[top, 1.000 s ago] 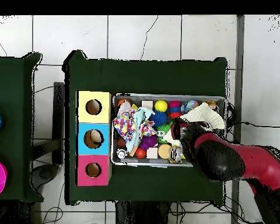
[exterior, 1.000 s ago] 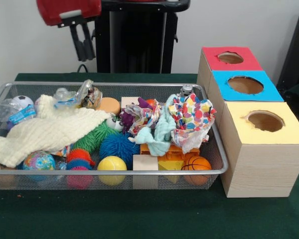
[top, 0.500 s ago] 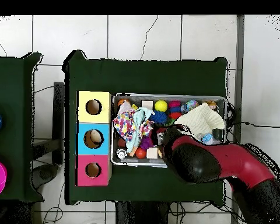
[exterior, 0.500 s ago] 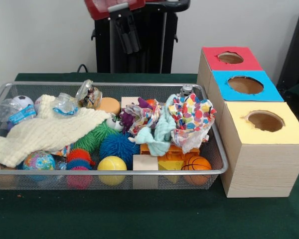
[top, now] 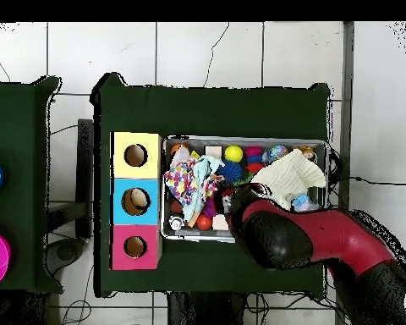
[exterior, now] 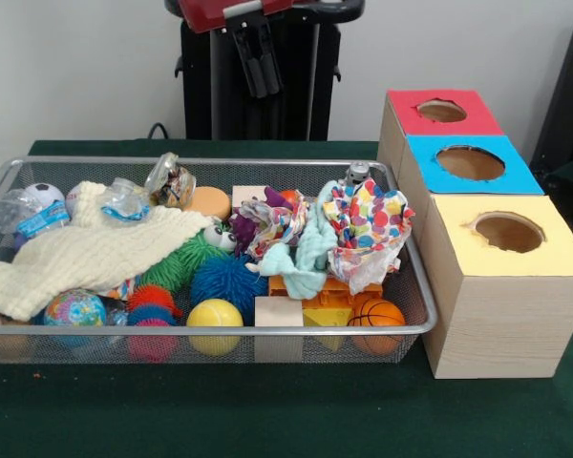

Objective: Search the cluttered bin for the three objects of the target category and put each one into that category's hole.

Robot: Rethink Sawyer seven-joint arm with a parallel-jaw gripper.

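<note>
Your gripper (exterior: 265,74) hangs empty above the bin (exterior: 220,329), fingers nearly together; the balled cloths (exterior: 363,229) look soft and light, so pinch a bunched fold.

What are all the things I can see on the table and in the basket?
basket: one, silver wire mesh, on the green table
towel: one, pale yellow, left part of the basket
spotted cloth: one, many colours, right part
spiky balls: one blue and one green, middle
yellow ball: one, front edge
basketball: one, orange, front right corner
globe ball: one, blue and green, front left
soccer ball: one, white and black, back left
boxes with holes: three, red, blue, yellow, right of the basket
gripper: one, black, hanging above the basket's back edge, on the red arm
</note>
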